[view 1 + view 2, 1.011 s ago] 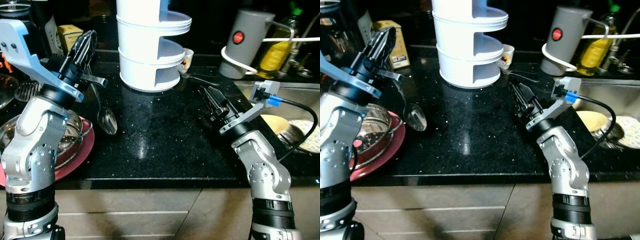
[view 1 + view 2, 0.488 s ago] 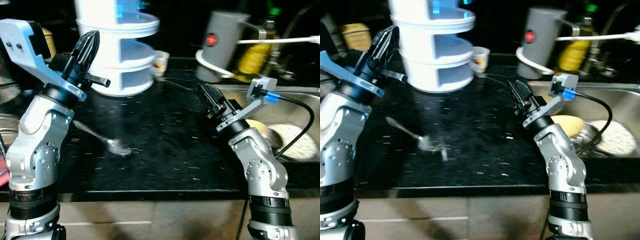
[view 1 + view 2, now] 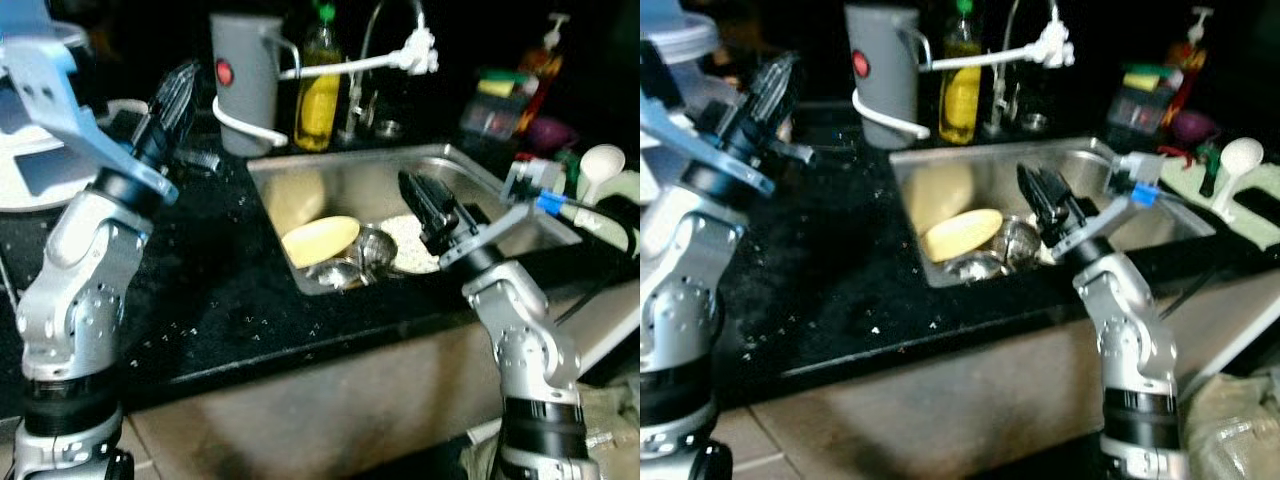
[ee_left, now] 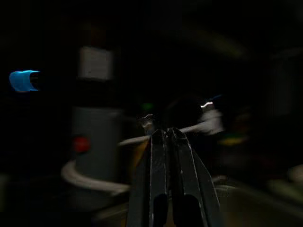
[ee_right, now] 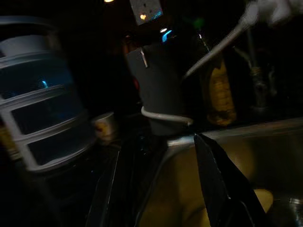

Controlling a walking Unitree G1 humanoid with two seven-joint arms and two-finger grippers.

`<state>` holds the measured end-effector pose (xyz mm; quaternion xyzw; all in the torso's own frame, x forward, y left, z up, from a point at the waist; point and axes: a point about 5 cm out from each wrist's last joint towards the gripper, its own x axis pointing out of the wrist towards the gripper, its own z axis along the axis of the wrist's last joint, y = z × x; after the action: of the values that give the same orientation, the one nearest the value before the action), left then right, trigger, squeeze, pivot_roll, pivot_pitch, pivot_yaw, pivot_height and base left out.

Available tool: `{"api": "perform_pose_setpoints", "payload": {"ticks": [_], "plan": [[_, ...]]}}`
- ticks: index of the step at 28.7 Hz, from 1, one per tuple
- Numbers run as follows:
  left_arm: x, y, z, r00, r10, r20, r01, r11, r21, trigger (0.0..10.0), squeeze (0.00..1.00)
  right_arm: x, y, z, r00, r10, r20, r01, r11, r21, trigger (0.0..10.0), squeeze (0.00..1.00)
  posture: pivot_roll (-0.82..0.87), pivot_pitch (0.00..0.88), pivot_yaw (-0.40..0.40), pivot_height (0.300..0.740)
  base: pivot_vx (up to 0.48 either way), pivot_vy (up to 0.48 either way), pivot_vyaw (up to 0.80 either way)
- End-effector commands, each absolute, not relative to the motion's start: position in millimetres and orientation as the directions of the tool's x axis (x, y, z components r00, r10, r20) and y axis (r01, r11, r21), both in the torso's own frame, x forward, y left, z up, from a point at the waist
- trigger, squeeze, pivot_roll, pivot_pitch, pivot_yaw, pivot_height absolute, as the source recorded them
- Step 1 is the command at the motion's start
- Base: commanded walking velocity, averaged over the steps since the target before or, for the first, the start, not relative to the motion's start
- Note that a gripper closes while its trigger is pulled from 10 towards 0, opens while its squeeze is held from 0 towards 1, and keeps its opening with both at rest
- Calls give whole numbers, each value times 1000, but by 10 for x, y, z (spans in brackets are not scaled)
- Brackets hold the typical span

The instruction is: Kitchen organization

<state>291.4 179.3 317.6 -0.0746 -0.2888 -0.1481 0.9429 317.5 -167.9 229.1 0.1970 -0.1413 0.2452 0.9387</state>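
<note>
Black countertop (image 3: 215, 300) is seen beside one steel sink (image 3: 340, 185) holding one yellow plate (image 3: 320, 240). Left gripper (image 4: 166, 137) is raised, pressed closed and empty; right gripper (image 3: 420, 197), fingers parted, is held over the sink.

A dim kitchen: black speckled counter (image 3: 230, 300) over pale cabinet fronts (image 3: 330, 420), dark wall behind.

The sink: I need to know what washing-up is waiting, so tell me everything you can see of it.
The sink is a rectangular stainless-steel basin sunk into the black speckled counter, its inner walls shiny and reflective. In its bottom lie a pale yellow plate, tilted, some small metal bowls beside it, and a speckled white plate. A tap stands behind it. The right gripper, open, hovers over its front right part, touching nothing.
</note>
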Motion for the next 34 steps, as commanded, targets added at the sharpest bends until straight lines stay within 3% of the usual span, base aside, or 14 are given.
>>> {"api": "perform_pose_setpoints", "payload": {"ticks": [1,4,8,10,12,17,24,34], "plan": [[2983,1932,3062,855,-139,500,193,979,-58,10000,0,3162,-1719,2265,846,409,343,-510,810,290,10000,0,-28,0,-71,740,0,0,0],[3003,2074,2922,910,-37,413,43,999,-6,10000,0,3133,-1689,2212,831,462,309,-540,803,251,10000,0,-24,0,-73,740,0,0,0],[2991,2096,2850,927,-10,374,9,1000,2,10000,0,3097,-1645,2183,806,516,290,-580,786,213,10000,0,-22,0,-76,740,0,0,0],[2941,2107,2684,951,30,309,-39,999,24,10000,0,3000,-1538,2189,728,619,296,-678,714,174,10000,0,-14,0,-80,740,0,0,734],[2920,2119,2626,958,49,284,-64,997,45,10000,0,2982,-1510,2191,711,637,297,-697,696,173,10000,0,-13,0,-82,740,0,0,712],[2898,2149,2555,966,79,244,-100,992,75,10000,0,2968,-1476,2174,697,658,285,-713,680,173,10000,0,-10,0,-82,740,0,0,529],[2794,2195,2511,988,46,146,-104,902,419,10000,0,2875,-1414,2144,616,739,273,-786,600,150,10000,0,4,0,-84,740,0,0,350],[2753,2457,2622,983,96,159,-164,848,504,10000,0,2802,-1343,2112,551,793,260,-834,534,140,10000,0,10,0,-87,740,0,0,764]]}}
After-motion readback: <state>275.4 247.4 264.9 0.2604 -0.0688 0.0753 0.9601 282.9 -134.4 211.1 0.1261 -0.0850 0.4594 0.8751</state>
